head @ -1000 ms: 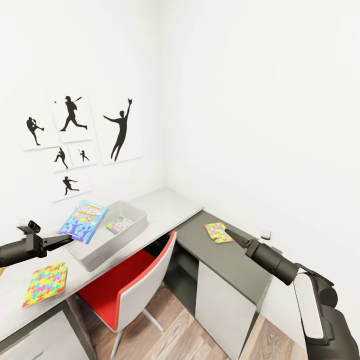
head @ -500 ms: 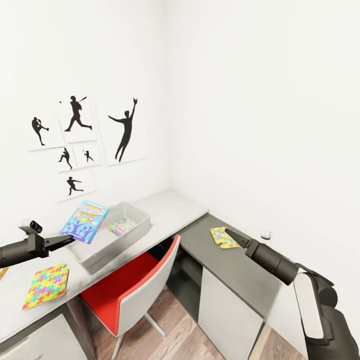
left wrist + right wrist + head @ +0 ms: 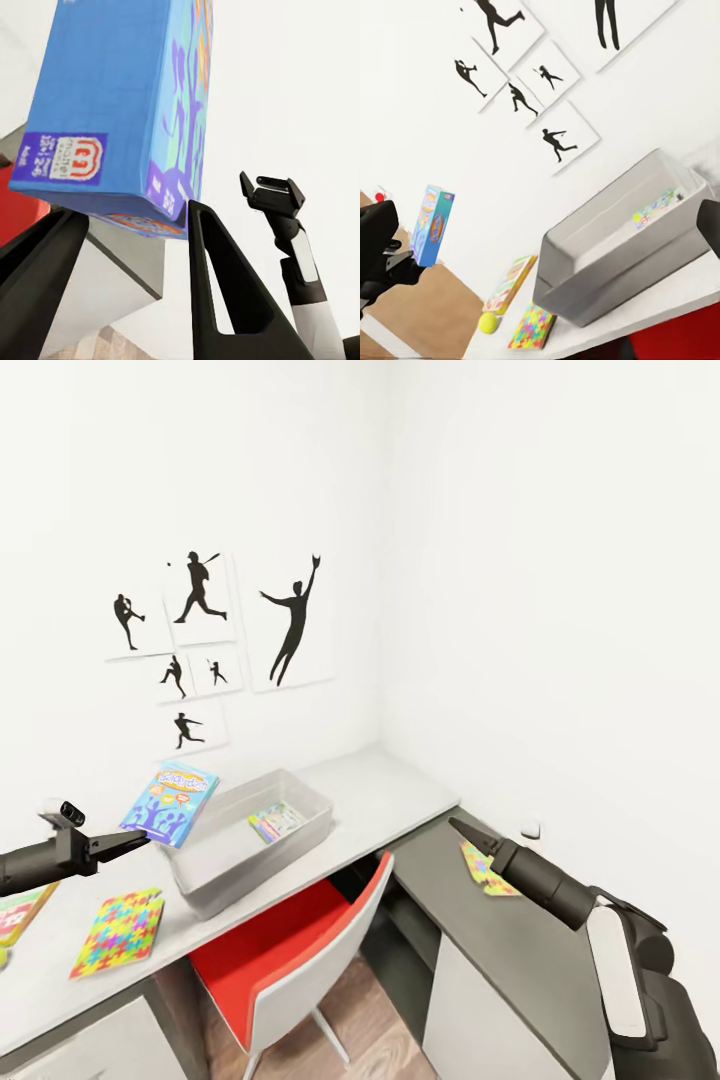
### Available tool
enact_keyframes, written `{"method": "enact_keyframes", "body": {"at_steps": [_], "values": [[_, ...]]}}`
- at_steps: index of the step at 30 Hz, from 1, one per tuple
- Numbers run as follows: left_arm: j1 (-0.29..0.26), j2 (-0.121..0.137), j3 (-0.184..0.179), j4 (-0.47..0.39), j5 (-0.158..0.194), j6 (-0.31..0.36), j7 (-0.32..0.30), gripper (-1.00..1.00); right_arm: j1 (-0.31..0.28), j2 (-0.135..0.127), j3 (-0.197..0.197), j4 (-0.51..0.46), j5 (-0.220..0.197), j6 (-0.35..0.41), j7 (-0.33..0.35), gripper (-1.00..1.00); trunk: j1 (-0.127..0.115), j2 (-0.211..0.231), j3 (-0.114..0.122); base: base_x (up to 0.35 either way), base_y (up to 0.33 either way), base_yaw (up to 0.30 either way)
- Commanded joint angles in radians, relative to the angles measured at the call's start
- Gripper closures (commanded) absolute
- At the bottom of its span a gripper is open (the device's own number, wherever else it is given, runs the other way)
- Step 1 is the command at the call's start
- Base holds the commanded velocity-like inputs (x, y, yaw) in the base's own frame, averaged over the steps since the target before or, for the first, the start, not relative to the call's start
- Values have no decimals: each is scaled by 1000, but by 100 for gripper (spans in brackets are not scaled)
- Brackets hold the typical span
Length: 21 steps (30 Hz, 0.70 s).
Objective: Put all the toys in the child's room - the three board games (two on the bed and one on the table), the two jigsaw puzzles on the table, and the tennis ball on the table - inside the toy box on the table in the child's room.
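Observation:
My left gripper (image 3: 128, 841) is shut on the small blue board game (image 3: 170, 803), held tilted in the air just left of the toy box (image 3: 300, 844); the fingers (image 3: 206, 255) clamp its lower edge (image 3: 112, 112). A green-edged board game (image 3: 277, 821) lies inside the box. One jigsaw puzzle (image 3: 120, 932) lies on the table (image 3: 390, 800) in front of the left arm. The other jigsaw puzzle (image 3: 482, 872) lies on the side wing, partly behind my open, empty right gripper (image 3: 461, 827). The SKIP-BO game (image 3: 510, 283) and the tennis ball (image 3: 488, 322) rest at the table's left end.
A red and white chair (image 3: 300, 950) is tucked under the table beside the toy box. Black sports-silhouette pictures (image 3: 220, 630) hang on the white wall behind. The darker side wing (image 3: 520, 950) runs along the right wall, with white drawer fronts below.
The whole view has swung left, so the table and pictures sit further right in the picture. Both arms keep their pose. The right-hand puzzle now shows partly behind my right gripper.

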State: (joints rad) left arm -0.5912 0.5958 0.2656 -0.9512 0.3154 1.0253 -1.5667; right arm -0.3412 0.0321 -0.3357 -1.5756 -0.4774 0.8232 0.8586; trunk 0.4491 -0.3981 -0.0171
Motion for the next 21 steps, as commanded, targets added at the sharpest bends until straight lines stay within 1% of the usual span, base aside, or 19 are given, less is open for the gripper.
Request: {"method": "enact_keyframes", "body": {"at_steps": [1,6,10,21], "values": [[-1,0,0,0,2,10,-4,100,-1,1,-2,0,0,5,3,-100,1,-2,-2,153,-34,290],[-1,-1,0,0,2,10,-4,100,-1,0,0,0,0,5,3,-100,1,-2,-2,167,-7,290],[-1,-1,0,0,2,10,-4,100,-1,-5,19,1,0,5,2,-100,1,-2,-2,266,52,290],[-1,-1,0,0,2,10,-4,100,-1,-7,24,1,0,5,2,-100,1,-2,-2,297,112,290]]}}
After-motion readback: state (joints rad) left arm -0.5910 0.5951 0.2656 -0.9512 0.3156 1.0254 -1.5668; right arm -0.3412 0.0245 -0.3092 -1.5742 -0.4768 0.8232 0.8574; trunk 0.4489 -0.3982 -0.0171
